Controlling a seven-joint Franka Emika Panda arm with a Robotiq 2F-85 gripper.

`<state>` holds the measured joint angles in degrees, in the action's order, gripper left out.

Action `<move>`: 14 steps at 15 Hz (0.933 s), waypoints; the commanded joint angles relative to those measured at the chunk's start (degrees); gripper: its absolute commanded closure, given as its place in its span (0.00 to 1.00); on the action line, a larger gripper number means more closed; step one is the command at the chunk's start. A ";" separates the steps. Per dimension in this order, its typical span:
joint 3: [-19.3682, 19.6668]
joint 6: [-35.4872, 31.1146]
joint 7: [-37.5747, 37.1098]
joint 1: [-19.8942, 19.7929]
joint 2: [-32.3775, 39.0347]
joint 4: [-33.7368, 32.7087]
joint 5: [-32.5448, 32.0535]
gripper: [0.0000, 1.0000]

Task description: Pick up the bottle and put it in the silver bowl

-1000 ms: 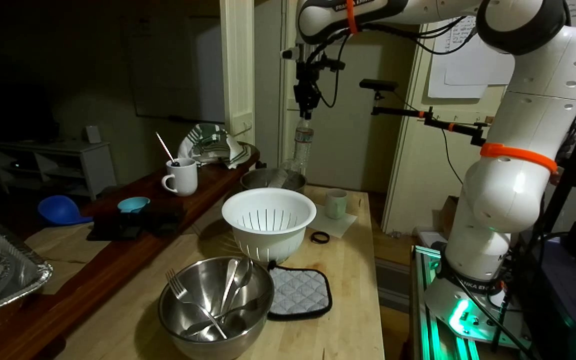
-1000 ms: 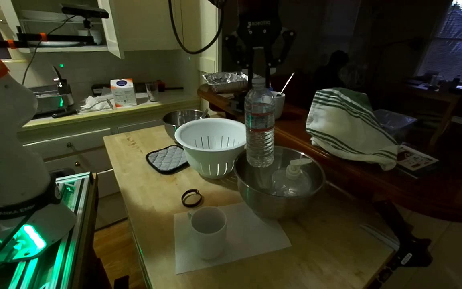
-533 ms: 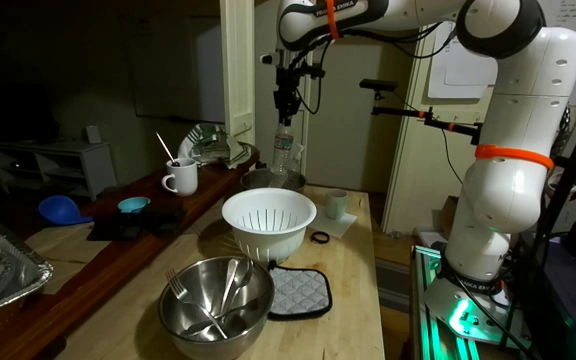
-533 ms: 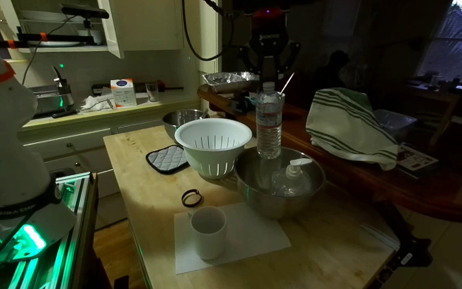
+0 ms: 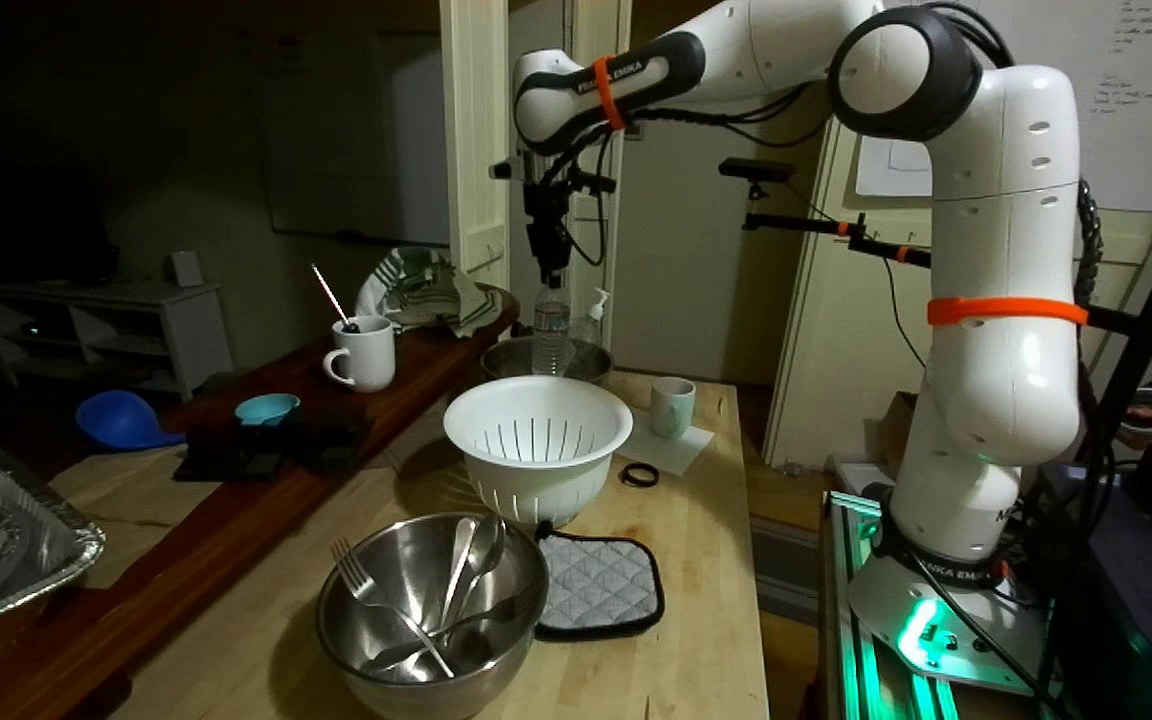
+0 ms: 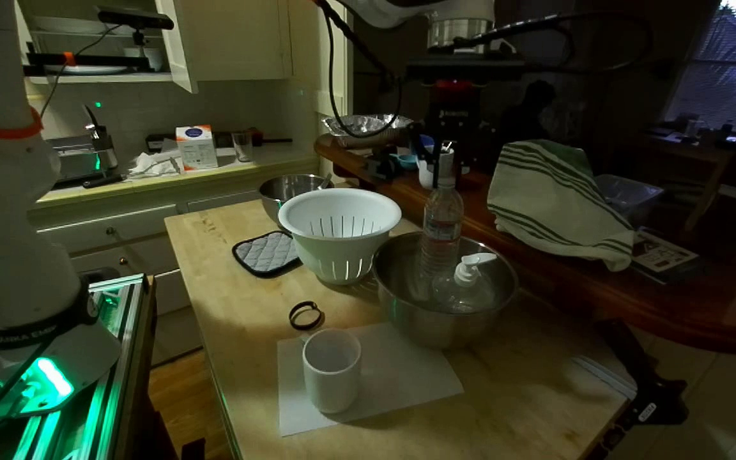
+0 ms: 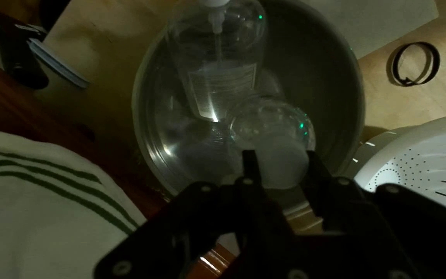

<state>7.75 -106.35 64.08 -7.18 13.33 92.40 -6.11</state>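
Observation:
The bottle, a slim clear plastic water bottle [image 6: 443, 220], hangs upright from my gripper [image 7: 281, 155]. The fingers stand on either side of its white cap [image 7: 283, 166] and are shut on it. A shiny steel bowl [image 6: 400, 313] is beneath; the bottle's lower part is inside this bowl's rim, beside a clear pump bottle [image 6: 467, 294]. I cannot tell whether the bottle's base touches the bowl's bottom. In an exterior view the bottle [image 5: 551, 325] stands behind the white strainer bowl, and my gripper [image 5: 553, 278] is above it. Another steel bowl [image 5: 436, 690] holds cutlery.
The white strainer bowl [image 6: 339, 252] stands between the two steel bowls. A mug [image 6: 331, 377] on white paper, a black ring [image 6: 305, 315] and a grey pot holder [image 5: 599, 585] lie on the table. A striped towel [image 6: 547, 198] and a white mug [image 5: 366, 355] are on the raised wooden ledge.
My gripper has moved with the bottle towards the wooden ledge and down, so the bottle's lower part is now inside the bowl with the pump bottle. The bottle hangs straighter than before.

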 commanded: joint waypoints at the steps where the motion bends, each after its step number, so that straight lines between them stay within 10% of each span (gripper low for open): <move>1: -2.04 4.85 0.41 -0.66 5.94 -7.04 -0.24 0.92; 8: -2.93 9.94 0.61 -1.77 11.62 -12.15 -0.58 0.92; 10: -3.13 11.23 0.86 -2.11 12.22 -13.09 -0.57 0.43; 14: -3.25 11.39 0.61 -2.16 8.89 -13.06 -1.17 0.22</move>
<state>5.45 -97.11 64.26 -8.69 24.30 80.86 -6.17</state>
